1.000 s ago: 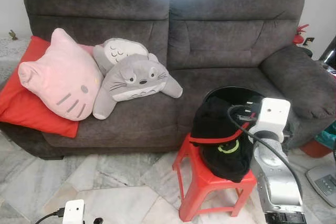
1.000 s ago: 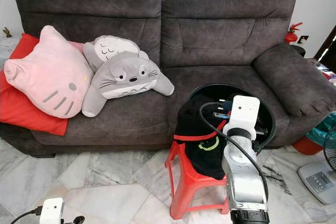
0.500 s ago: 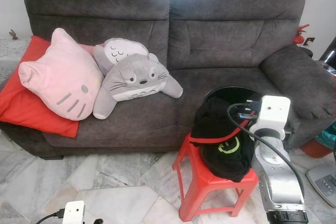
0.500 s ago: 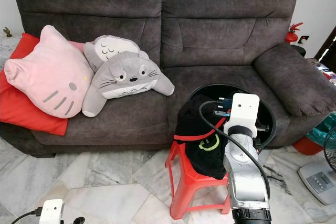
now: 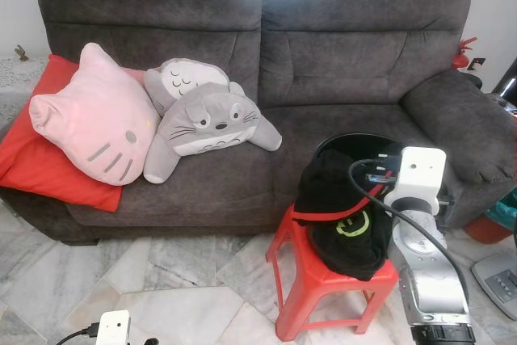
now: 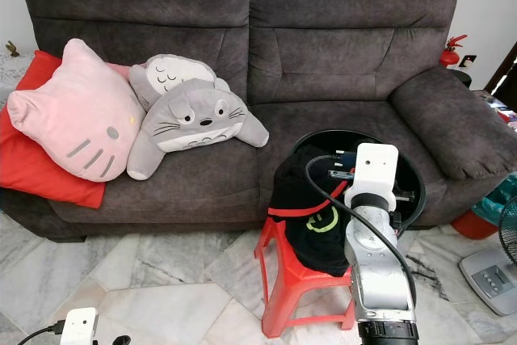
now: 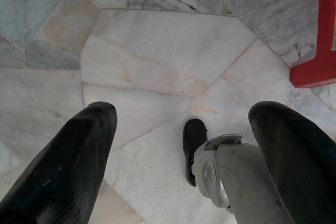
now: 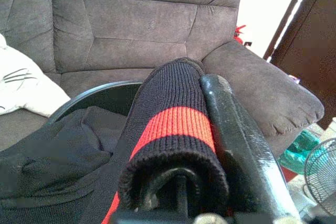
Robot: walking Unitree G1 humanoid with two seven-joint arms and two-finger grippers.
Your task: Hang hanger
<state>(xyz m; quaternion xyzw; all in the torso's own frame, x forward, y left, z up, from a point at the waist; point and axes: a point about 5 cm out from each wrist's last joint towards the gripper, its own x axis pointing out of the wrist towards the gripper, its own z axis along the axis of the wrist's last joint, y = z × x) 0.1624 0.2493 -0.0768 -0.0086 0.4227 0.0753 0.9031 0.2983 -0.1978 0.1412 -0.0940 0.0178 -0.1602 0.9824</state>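
Observation:
A black garment (image 5: 343, 208) with a red stripe and a green logo is heaped on a red plastic stool (image 5: 323, 288) in front of the sofa. Behind it stands a black round rim (image 5: 355, 140). My right gripper (image 8: 202, 127) is raised beside the stool and shut on the garment's ribbed black hem with the red stripe (image 8: 173, 124); the knit wraps one finger. In the head views the right wrist's white housing (image 5: 420, 171) hides the fingers. My left gripper (image 7: 184, 150) hangs low over the marble floor, open and holding nothing.
A dark grey sofa (image 5: 347, 62) carries a pink cat cushion (image 5: 93, 119), a red cushion (image 5: 32, 151) and grey plush toys (image 5: 206, 119). To the right are a fan (image 6: 507, 236) and a red extinguisher (image 5: 462, 52). Marble floor (image 5: 161, 280) lies to the left.

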